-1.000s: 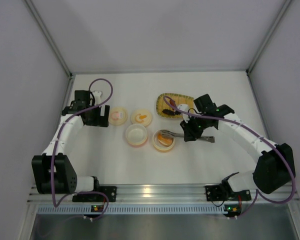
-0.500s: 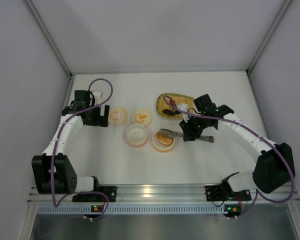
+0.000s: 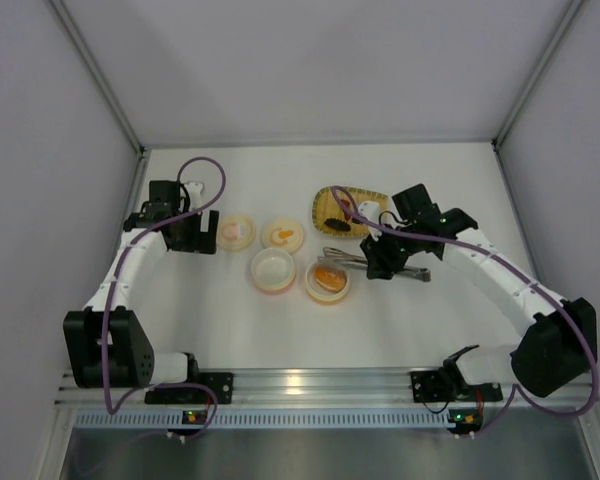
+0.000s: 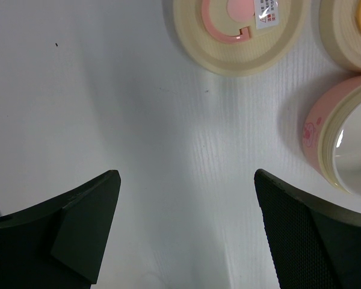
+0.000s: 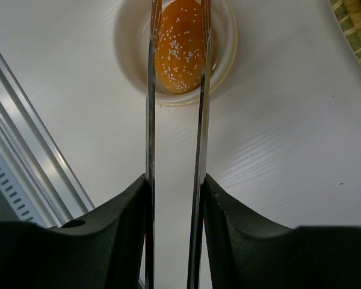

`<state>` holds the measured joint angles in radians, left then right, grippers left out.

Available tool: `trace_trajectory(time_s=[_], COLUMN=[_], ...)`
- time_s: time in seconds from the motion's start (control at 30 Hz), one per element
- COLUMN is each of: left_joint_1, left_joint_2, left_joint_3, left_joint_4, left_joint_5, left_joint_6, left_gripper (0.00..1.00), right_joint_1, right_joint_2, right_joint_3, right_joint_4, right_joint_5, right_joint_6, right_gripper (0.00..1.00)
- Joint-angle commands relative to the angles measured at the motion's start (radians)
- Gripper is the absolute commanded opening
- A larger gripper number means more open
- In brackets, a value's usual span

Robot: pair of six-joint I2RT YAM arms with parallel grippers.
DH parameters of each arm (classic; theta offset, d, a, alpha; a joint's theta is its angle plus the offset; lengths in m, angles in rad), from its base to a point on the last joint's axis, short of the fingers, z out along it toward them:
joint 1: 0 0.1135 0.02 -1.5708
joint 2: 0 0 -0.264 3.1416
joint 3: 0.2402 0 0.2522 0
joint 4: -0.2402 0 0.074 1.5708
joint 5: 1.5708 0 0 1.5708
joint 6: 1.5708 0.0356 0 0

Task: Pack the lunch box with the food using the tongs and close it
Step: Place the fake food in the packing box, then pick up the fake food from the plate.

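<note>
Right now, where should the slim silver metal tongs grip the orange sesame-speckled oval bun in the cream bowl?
Across the narrow middle of the bun, one arm of the tongs on each long side, coming lengthwise from the right gripper. The oval lies in line with the arms, which flank it now.

Bright, even light falls from overhead in the top view, and the white table (image 3: 280, 320) carries only faint, soft shadows under the arms. A glare patch sits on the metal rail (image 3: 298, 381) at bottom centre. The straight posts (image 3: 98, 75) splay toward the upper corners. In the left wrist view a pale grey shadow band runs down the middle, and the left gripper (image 4: 186, 180) is dark and soft-edged in the lower corners. In the right wrist view the tongs (image 5: 201, 138) gleam with thin highlights. The orange piece (image 5: 179, 48) is sharp, and the right gripper (image 5: 174, 180) is nearly black along the bottom.
</note>
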<state>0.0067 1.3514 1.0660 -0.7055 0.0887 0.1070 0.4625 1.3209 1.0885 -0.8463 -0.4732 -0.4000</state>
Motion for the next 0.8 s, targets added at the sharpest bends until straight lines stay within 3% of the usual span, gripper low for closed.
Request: trace_trajectory(time_s=[0.0, 0.2, 0.3, 0.57, 0.77], left_joint_1=[-0.002, -0.001, -0.001, -0.001, -0.002], left_joint_2=[-0.012, -0.017, -0.015, -0.003, 0.002], left_joint_3=[0.026, 0.029, 0.031, 0.037, 0.038], left_joint_4=[0.006, 0.0, 0.0, -0.005, -0.003], left_joint_5=[-0.001, 0.0, 0.006, 0.036, 0.039], left_joint_6=[0.008, 0.01, 0.011, 0.02, 0.029], left_gripper=[0.98, 0.98, 0.98, 0.98, 0.98], right_joint_1=[0.004, -0.004, -0.018, -0.054, -0.163], right_joint_2=[-0.049, -0.058, -0.029, 0.11, 0.245], right_joint_3=[0.066, 0.129, 0.171, 0.283, 0.405], right_joint_4=[-0.023, -0.02, -0.007, 0.015, -0.078], right_joint_5=[-0.024, -0.001, 0.045, 0.108, 0.019], right_joint_6=[-0.003, 0.018, 0.018, 0.024, -0.1], right_gripper=[0.38, 0.39, 0.49, 0.5, 0.48])
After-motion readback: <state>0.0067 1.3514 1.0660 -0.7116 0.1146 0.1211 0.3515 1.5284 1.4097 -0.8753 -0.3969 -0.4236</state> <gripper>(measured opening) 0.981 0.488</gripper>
